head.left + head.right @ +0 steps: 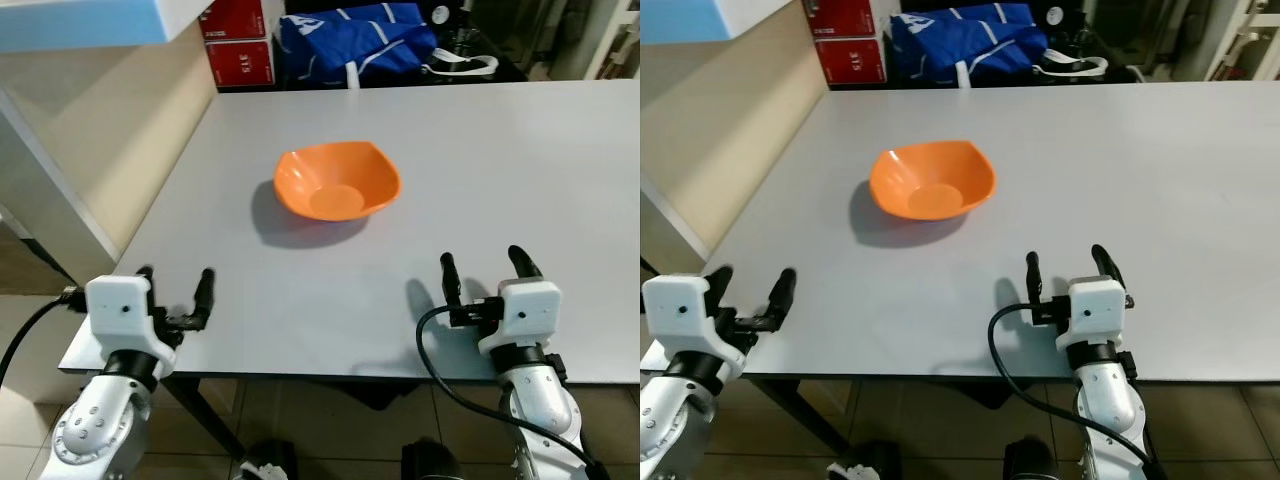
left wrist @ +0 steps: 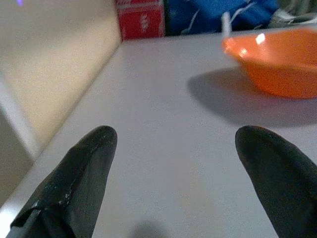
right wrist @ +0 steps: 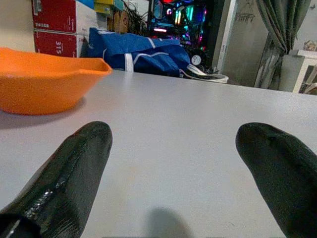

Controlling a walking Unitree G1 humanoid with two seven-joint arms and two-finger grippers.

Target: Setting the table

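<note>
Grey tabletop [image 1: 520, 150] carries one orange bowl [image 1: 337, 181], nothing inside; left pincer [image 1: 176, 287] and right pincer [image 1: 484, 265] both spread, near edge.

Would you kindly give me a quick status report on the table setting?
Left gripper and right gripper both open, empty, low over the table's near edge. Orange bowl upright mid-table, untouched. Nothing between grippers and bowl.
</note>
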